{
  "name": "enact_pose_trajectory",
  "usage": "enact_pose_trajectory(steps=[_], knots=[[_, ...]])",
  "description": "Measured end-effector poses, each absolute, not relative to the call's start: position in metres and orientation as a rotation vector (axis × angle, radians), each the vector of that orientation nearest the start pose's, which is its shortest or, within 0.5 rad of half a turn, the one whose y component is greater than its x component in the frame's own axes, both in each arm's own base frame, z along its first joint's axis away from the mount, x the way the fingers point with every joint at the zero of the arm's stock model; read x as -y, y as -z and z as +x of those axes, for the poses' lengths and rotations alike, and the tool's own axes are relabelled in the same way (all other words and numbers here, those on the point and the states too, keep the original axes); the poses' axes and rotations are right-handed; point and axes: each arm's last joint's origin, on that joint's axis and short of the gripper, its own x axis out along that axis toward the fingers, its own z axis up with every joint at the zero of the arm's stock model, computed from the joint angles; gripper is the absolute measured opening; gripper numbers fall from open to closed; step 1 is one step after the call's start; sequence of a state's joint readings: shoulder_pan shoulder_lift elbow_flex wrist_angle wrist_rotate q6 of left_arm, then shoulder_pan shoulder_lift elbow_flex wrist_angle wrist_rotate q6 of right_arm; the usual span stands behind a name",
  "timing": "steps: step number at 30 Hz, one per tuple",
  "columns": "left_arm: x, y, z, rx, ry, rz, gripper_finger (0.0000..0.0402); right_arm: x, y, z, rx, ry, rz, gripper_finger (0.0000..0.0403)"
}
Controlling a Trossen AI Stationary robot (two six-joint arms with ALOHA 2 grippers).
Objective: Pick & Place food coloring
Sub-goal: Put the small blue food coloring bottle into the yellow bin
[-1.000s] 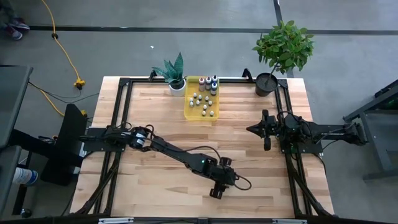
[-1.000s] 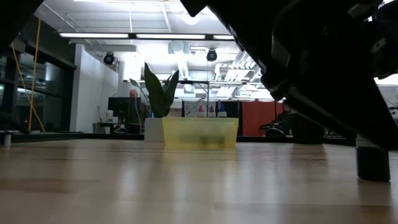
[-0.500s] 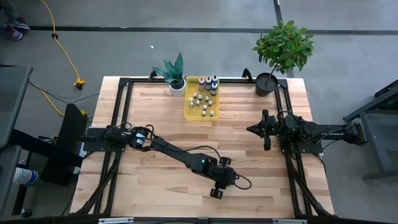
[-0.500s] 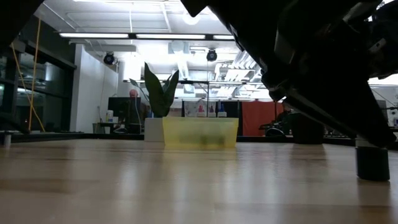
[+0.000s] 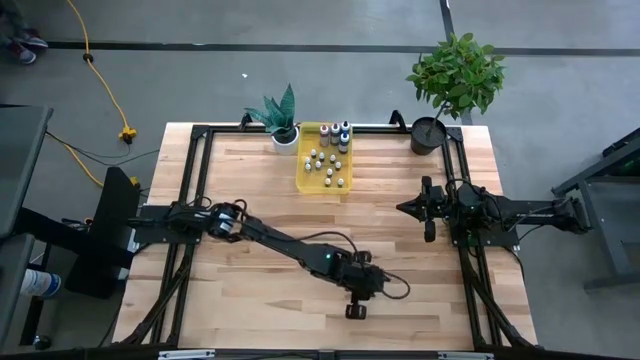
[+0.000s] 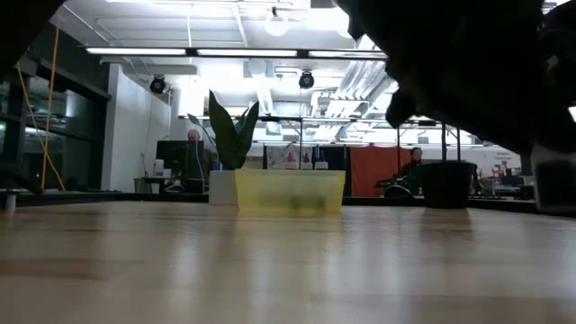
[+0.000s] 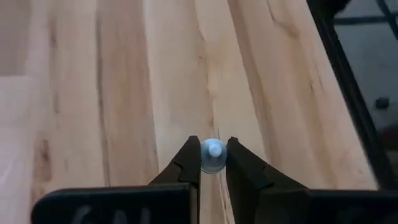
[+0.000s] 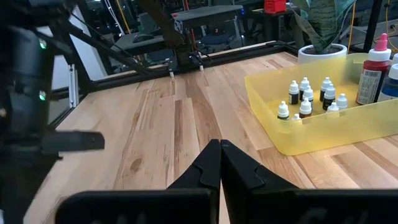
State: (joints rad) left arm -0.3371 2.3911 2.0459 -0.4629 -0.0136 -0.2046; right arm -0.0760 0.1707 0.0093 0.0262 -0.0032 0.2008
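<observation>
1. The left gripper (image 7: 213,163) pinches a small white-capped bottle (image 7: 213,155) between its two dark fingers (image 7: 185,163), the bottle upright over bare wood planks.
2. Seen from above, the left gripper (image 5: 358,306) sits close to the table's (image 5: 250,300) near edge, right of centre, pointing down and toward the table's right side.
3. The left arm (image 5: 270,240) stretches low and long from its base at the table's left side, running diagonally across the wood.
4. The rest of the food coloring (image 5: 325,160) stands in a yellow tray (image 5: 304,178) at the table's far edge, well apart from the held bottle; taller bottles (image 5: 336,133) line the tray's far end.
5. The right gripper (image 8: 220,163) shows its fingers pressed together, holding nothing; it waits at the table's right side (image 5: 426,208), facing the tray (image 8: 298,138).
6. A spiky plant in a white pot (image 5: 284,130) stands just beside the tray; a leafy plant in a dark pot (image 5: 430,132) marks the far right corner.
</observation>
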Motion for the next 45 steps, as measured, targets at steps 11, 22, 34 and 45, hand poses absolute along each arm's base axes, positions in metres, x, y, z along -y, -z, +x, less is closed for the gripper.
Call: enact_pose_trajectory(steps=[11,22,34,45], knots=[[0.158,-0.248,0.501,-0.852,-0.052,-0.272,0.0036,0.008,-0.155,0.107,-0.127,0.086,0.206,0.0000],[0.144,-0.288,0.483,-0.814,-0.308,-0.552,0.0036,0.008,-0.155,0.107,-0.127,0.086,0.206,0.0000],[0.086,-0.321,0.437,-0.849,-0.793,-0.551,0.0037,0.008,-0.155,0.107,-0.128,0.086,0.205,0.0000],[0.013,-0.332,0.421,-0.856,-1.070,-0.453,0.0037,0.008,-0.155,0.107,-0.128,0.086,0.205,0.0000]])
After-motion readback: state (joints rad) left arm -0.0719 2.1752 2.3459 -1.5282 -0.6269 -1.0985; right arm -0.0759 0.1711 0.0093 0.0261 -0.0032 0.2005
